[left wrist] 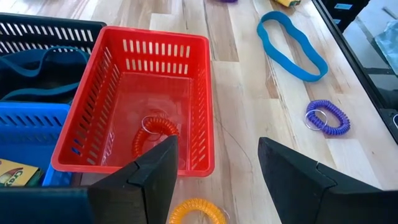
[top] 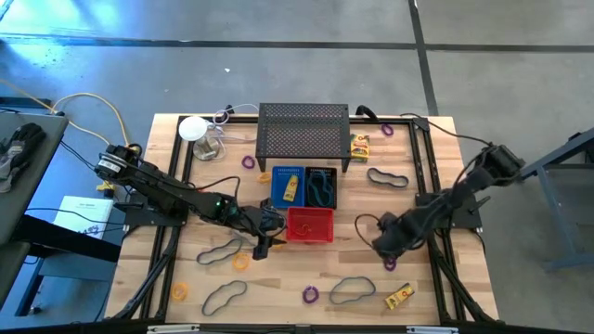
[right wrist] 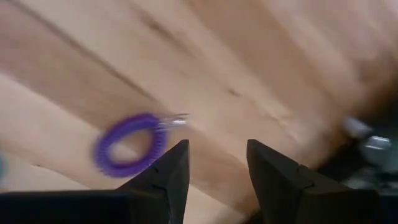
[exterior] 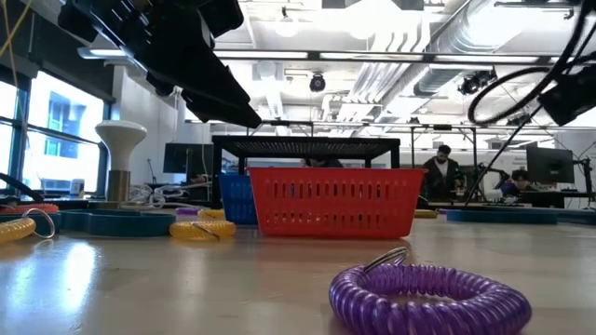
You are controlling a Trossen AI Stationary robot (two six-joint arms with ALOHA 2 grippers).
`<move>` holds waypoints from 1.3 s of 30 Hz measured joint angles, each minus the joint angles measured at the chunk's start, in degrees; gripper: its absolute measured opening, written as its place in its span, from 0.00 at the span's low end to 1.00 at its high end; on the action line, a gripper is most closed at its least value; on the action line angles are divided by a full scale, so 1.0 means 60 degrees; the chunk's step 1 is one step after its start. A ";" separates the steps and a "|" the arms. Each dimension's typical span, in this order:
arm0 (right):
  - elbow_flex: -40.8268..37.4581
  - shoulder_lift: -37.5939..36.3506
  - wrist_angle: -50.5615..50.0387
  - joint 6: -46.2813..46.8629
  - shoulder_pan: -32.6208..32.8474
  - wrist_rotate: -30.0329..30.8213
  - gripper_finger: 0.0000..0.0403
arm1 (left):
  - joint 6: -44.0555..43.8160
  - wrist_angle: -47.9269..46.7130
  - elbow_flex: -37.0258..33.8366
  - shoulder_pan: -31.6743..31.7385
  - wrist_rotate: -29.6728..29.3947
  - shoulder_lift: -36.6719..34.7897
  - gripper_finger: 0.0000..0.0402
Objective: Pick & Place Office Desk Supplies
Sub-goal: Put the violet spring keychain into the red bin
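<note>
Right, left claw (top: 263, 243) hangs spread wide and empty just off the near-left corner of the red bin (top: 309, 224), above a yellow coil ring (left wrist: 198, 211) lying on the tabletop (top: 445, 297). A red coil ring (left wrist: 153, 132) already sits inside the red bin. Right claw (top: 382, 243) is low to the right of that bin, fingers parted with nothing between, beside a purple coil ring (right wrist: 129, 144) on the bare wood.

Handling guess: these coils look light, springy plastic with a metal split ring attached, so they'll squash and may skate on the wood. I'd pinch across the coil band from above, one finger inside the loop, not on the metal ring. More rings, blue looped cords (left wrist: 291, 45) and small yellow boxes (top: 400, 296) lie scattered around.
</note>
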 joint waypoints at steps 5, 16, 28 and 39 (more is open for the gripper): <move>-0.0015 0.0122 0.1041 0.0599 0.0568 0.0319 0.37 | 0.0002 0.0035 0.0000 -0.0002 0.0000 0.0000 0.54; -0.0130 0.0992 0.1527 0.0906 0.0609 0.0110 0.36 | 0.0295 0.0240 0.0000 0.0120 -0.0004 0.0000 0.54; -0.0053 0.2190 0.2189 0.0290 0.0602 -0.0255 0.29 | 0.0349 0.0224 0.0000 0.0312 -0.0007 0.0000 0.54; -0.0059 0.2193 0.2283 0.0005 0.0611 0.0188 0.03 | 0.1215 0.0632 0.0000 0.0426 -0.0011 -0.0003 0.54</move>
